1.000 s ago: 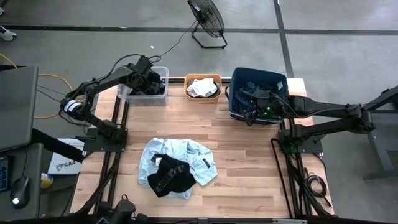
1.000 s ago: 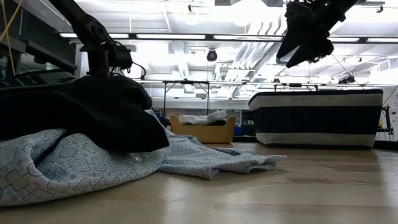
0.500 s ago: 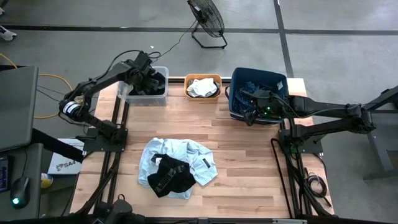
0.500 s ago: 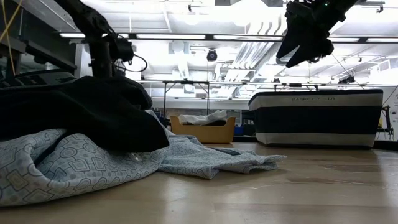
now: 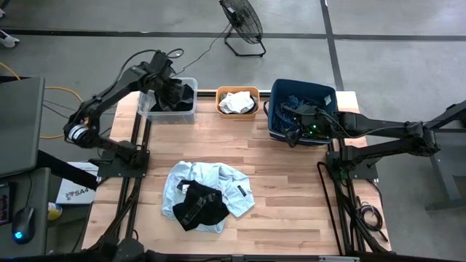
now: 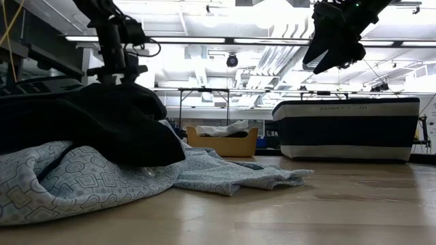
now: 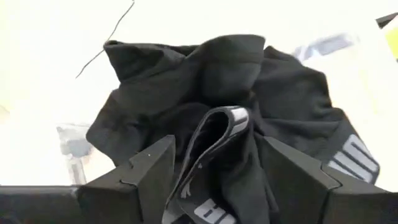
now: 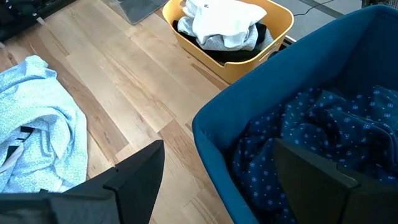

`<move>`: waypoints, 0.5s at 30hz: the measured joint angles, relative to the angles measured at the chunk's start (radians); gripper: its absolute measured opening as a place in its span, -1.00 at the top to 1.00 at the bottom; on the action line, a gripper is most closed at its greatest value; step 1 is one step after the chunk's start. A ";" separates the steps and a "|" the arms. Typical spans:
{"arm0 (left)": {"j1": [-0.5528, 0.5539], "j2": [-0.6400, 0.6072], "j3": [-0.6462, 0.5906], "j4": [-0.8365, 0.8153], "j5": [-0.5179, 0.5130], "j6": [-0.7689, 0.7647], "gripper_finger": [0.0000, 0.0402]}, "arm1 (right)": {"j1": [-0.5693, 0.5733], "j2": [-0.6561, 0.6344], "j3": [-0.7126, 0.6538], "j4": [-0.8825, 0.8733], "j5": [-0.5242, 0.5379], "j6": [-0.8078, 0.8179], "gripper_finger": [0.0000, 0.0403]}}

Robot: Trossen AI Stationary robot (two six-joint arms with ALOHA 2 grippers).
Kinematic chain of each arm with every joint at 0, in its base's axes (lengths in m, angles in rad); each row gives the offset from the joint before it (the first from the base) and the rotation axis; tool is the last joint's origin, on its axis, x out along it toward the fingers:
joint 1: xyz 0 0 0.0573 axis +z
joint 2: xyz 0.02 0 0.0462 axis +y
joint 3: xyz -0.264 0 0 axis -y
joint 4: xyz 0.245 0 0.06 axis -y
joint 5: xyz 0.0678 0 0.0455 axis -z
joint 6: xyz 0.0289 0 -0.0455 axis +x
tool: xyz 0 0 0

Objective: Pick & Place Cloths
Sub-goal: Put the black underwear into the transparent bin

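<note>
Left end effector point(image 5: 169, 86) sits above the clear bin point(image 5: 149, 109) at the counter's far-left corner; fingers spread apart, nothing pinched between them. In the left wrist view a black cloth with white lettering point(image 7: 249, 112) lies bunched just past the fingertips point(image 7: 152, 163), a folded waistband edge poking up between them, not clamped. Right end effector point(image 5: 291, 135) hovers over the near-left edge of the dark blue bin point(image 5: 275, 91) at far right; fingers wide apart, empty. Navy dotted cloth point(image 8: 323, 130) is piled inside that bin. Orange bin point(image 5: 251, 113) stands between the two other bins, holding a white cloth point(image 5: 234, 102) on top of grey and black fabric. Mid-counter point(image 5: 291, 196), toward the near edge: light blue cloth point(image 5: 229, 182) spread flat, with another black cloth point(image 5: 198, 207) lying on its near-left part. In the low view that pile fills the left foreground, black over patterned light blue.
</note>
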 joint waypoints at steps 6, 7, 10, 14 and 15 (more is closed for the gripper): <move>0.000 -0.025 0.007 0.012 0.042 0.026 -0.17 | 0.000 0.000 0.000 0.000 0.000 0.000 -0.44; 0.000 -0.027 0.007 0.027 0.031 0.027 -0.17 | 0.000 0.000 0.000 0.000 0.000 0.000 -0.44; 0.000 -0.027 0.008 0.101 -0.009 0.027 -0.17 | 0.000 0.000 0.000 0.000 0.000 0.000 -0.44; 0.000 -0.009 0.008 0.190 -0.015 0.028 -0.17 | 0.000 0.000 0.000 0.003 0.000 0.000 -0.44; 0.000 -0.001 0.008 0.200 -0.015 0.027 -0.17 | 0.000 0.000 0.000 0.003 0.000 0.003 -0.44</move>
